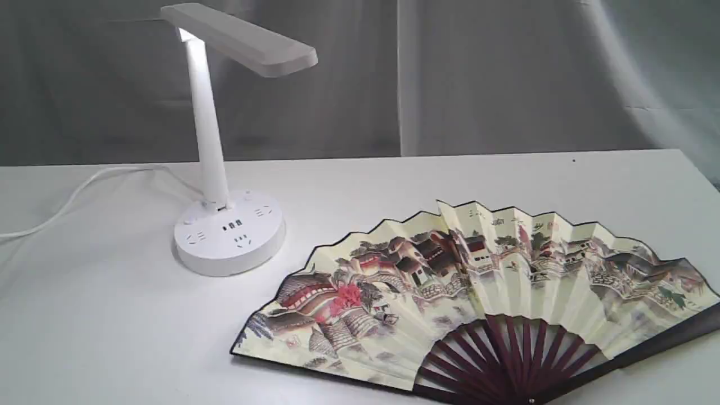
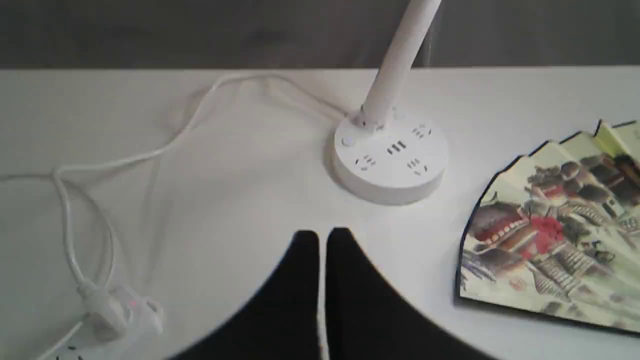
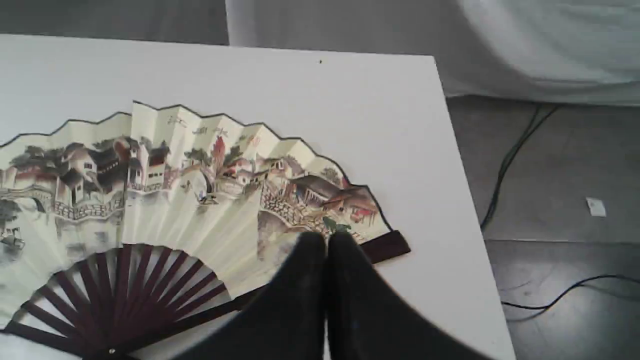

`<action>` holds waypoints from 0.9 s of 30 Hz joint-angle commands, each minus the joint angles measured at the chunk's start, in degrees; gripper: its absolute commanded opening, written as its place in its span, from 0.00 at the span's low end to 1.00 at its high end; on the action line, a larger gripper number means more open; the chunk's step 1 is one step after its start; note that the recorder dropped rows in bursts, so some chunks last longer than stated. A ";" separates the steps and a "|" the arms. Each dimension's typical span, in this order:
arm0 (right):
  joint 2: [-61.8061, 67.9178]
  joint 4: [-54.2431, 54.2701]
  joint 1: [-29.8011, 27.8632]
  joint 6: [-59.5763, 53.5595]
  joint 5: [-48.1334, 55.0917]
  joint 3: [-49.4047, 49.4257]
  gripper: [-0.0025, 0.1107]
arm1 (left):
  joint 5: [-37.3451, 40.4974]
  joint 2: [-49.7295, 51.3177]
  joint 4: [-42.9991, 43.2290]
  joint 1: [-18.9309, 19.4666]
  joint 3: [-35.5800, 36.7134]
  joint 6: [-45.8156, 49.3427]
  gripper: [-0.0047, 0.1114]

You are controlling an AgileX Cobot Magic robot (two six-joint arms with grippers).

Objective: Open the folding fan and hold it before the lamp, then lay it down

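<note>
Right of the lamp, the folding fan lies spread flat. Our right gripper is nearest, by its end rib. It and our left gripper are clenched, empty.

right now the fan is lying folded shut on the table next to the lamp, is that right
Not folded shut: the folding fan lies spread open on the table next to the lamp. The exterior view shows its painted leaf and ribs fanned out.
</note>
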 commanded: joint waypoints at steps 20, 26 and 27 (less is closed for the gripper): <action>-32.08 -3.14 0.21 0.42 15.05 0.33 0.02 | 7.97 -30.55 -0.79 0.13 -0.27 -0.35 0.04; -35.57 -6.47 0.21 0.31 16.47 -0.31 0.02 | 12.29 -30.55 -0.79 0.13 -0.32 -0.35 0.04; -35.57 -7.39 0.21 0.31 16.47 -0.31 0.02 | 11.88 -30.55 -1.02 0.13 -0.32 -0.35 0.04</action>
